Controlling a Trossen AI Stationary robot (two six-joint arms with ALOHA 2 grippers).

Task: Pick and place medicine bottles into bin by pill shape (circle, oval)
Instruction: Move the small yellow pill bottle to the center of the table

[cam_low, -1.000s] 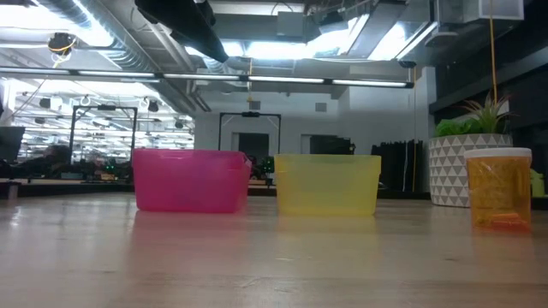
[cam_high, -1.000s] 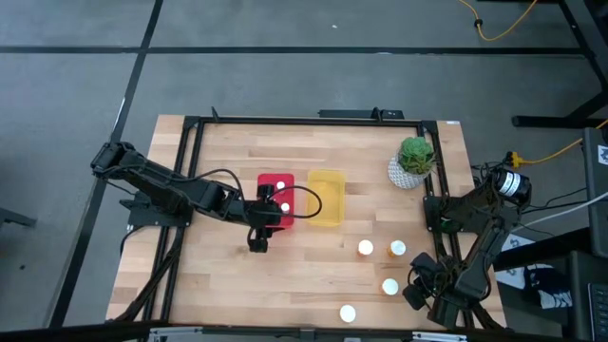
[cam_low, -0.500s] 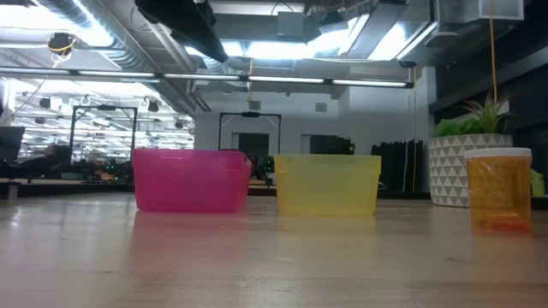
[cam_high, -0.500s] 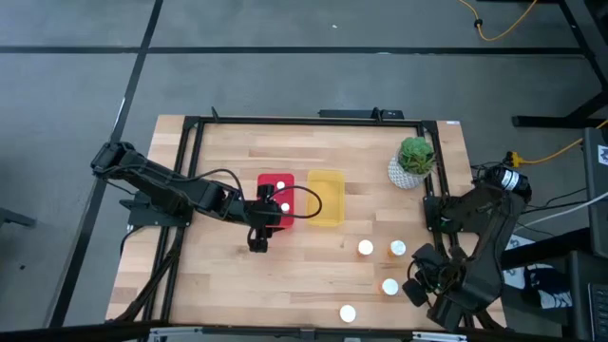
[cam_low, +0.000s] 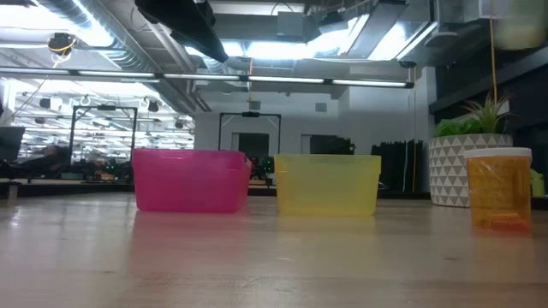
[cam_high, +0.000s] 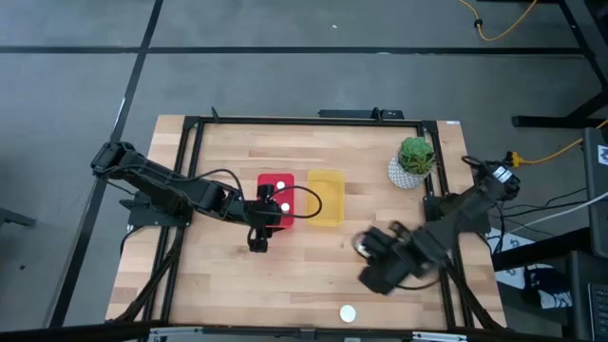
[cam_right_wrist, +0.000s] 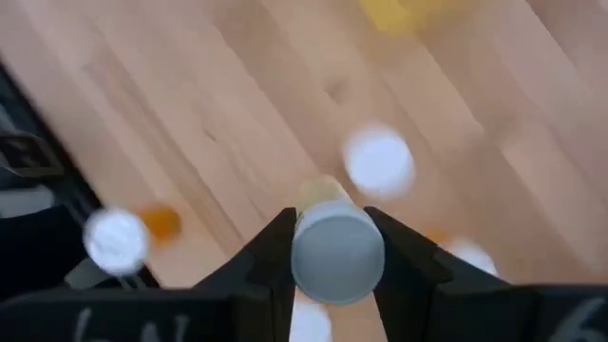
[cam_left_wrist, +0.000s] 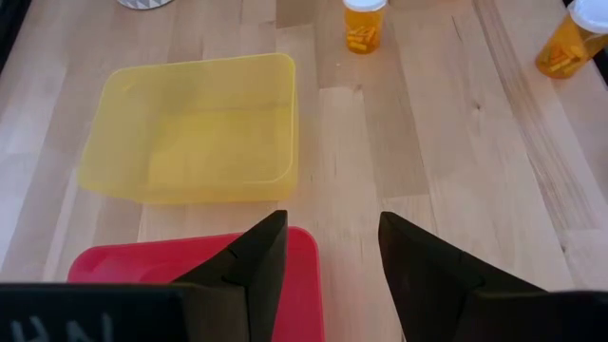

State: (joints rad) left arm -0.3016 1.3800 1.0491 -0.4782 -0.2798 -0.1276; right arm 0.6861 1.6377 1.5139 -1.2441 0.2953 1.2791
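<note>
Over table front-right, right tool [cam_right_wrist: 328, 249] clamps bottle [cam_right_wrist: 336, 254]; left tool [cam_left_wrist: 332, 249] half-spread above red bin [cam_left_wrist: 190, 261].

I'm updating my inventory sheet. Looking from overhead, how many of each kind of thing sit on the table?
Red bin: 1
Yellow bin: 1
Potted plant: 1
Medicine bottles: 3 clearly seen, 2 in the red bin and 1 loose near the front edge; the right arm hides any others
Total: 6 seen
</note>
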